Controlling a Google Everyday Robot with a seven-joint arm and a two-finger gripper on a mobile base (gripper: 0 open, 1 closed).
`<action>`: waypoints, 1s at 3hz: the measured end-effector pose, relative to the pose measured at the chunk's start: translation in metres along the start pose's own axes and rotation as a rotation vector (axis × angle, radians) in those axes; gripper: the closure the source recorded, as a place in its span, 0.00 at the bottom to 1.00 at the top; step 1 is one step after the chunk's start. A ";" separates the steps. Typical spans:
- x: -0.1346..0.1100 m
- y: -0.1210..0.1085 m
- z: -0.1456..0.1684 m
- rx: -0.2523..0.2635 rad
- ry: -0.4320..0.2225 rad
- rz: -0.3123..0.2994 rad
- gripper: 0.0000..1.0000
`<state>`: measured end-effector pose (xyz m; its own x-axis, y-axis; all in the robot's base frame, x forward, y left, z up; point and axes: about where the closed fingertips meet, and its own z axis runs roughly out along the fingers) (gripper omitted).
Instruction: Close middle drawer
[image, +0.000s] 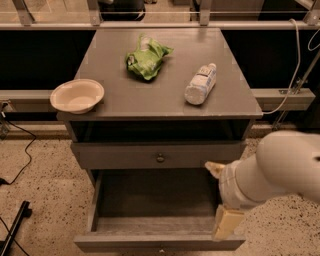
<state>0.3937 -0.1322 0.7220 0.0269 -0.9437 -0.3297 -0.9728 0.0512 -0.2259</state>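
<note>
Middle drawer (120, 243): grey, pulled far out, interior bare. Gripper (226, 223): at the drawer's right side, near its front; open, holding nothing.

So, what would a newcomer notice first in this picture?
The middle drawer stands pulled far out at the bottom of the view. The big white arm reaches in from the right, its claw by the drawer's right front corner. A green bag lies on the cabinet top.
</note>
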 end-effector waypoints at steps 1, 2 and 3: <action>0.021 0.026 0.072 -0.079 -0.017 -0.036 0.00; 0.035 0.050 0.125 -0.142 -0.026 -0.057 0.00; 0.051 0.072 0.169 -0.195 -0.024 -0.051 0.18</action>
<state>0.3636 -0.1209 0.5336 0.0803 -0.9354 -0.3444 -0.9961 -0.0629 -0.0613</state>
